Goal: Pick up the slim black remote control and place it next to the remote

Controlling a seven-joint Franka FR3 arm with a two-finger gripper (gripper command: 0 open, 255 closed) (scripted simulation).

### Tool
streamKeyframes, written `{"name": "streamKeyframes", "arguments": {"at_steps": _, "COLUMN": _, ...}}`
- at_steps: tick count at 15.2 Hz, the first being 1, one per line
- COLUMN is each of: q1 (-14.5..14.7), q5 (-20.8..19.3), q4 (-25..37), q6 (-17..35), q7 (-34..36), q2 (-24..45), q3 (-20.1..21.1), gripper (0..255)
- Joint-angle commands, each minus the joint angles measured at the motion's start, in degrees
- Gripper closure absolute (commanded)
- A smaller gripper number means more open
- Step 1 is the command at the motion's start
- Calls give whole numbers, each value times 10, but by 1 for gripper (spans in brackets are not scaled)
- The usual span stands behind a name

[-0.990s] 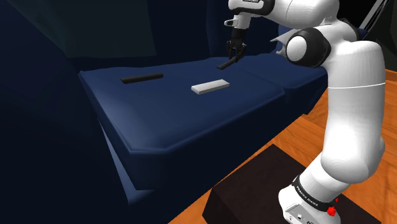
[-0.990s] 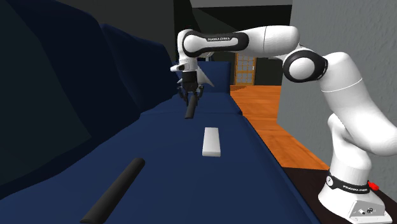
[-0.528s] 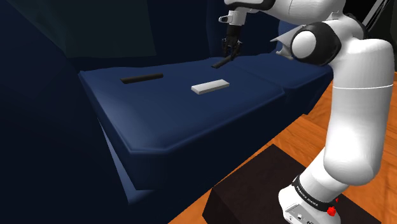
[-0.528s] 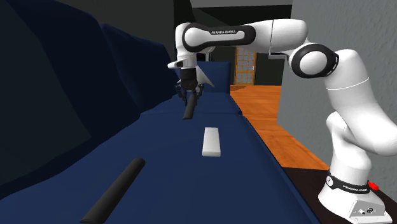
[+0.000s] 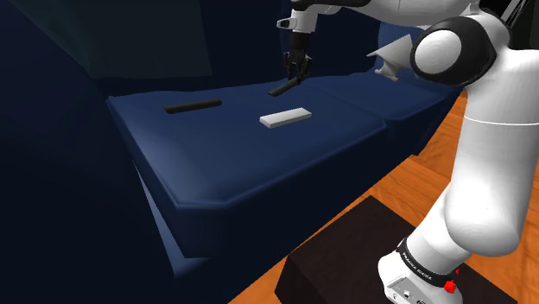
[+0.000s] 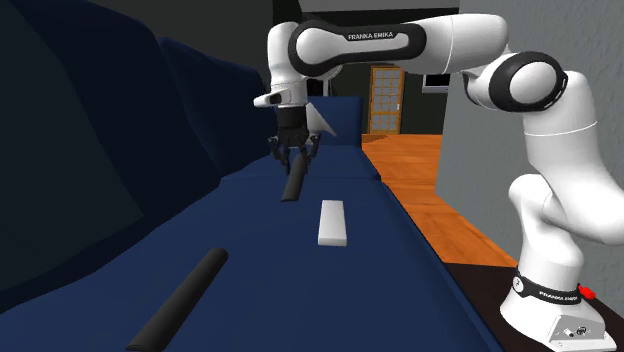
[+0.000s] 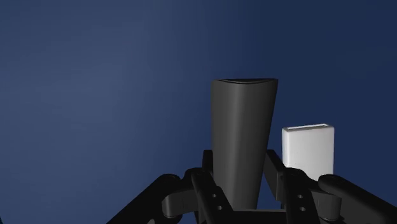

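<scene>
Over navy sofa seat [image 5: 225, 155], carries slim black remote [image 5: 282, 87] clamped in gripper [image 5: 297, 74], now lifted and nearer white remote [image 5: 286, 117]; placement pending.

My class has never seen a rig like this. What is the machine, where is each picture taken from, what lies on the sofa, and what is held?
The machine is a white robot arm on a dark box. One camera looks down from beside it, a second looks along the blue sofa, a third rides on the hand. On the sofa lie a white remote and a long black remote. The end effector clasps another dark remote, hanging over the sofa.
</scene>
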Motion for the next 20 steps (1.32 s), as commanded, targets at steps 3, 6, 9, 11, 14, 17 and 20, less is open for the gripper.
{"name": "streamKeyframes", "arguments": {"at_steps": 3, "q1": 38, "q5": -6, "q4": -25, "q6": 7, "q7": 51, "q2": -19, "q3": 15, "gripper": 255}}
{"name": "streamKeyframes", "arguments": {"at_steps": 6, "q1": 63, "q5": -8, "q4": -28, "q6": 8, "q7": 88, "q2": -23, "q3": 27, "gripper": 255}}
{"name": "streamKeyframes", "arguments": {"at_steps": 9, "q1": 88, "q5": -9, "q4": -24, "q6": 7, "q7": 125, "q2": -20, "q3": 40, "gripper": 255}}
{"name": "streamKeyframes", "arguments": {"at_steps": 11, "q1": 104, "q5": -9, "q4": -16, "q6": 4, "q7": 149, "q2": -16, "q3": 48, "gripper": 255}}
{"name": "streamKeyframes", "arguments": {"at_steps": 14, "q1": 126, "q5": -8, "q4": 2, "q6": -1, "q7": 184, "q2": -4, "q3": 60, "gripper": 255}}
{"name": "streamKeyframes", "arguments": {"at_steps": 17, "q1": 149, "q5": -6, "q4": 30, "q6": -10, "q7": 219, "q2": 14, "q3": 72, "gripper": 255}}
{"name": "streamKeyframes", "arguments": {"at_steps": 20, "q1": 170, "q5": -5, "q4": 69, "q6": -23, "q7": 254, "q2": 39, "q3": 83, "gripper": 255}}
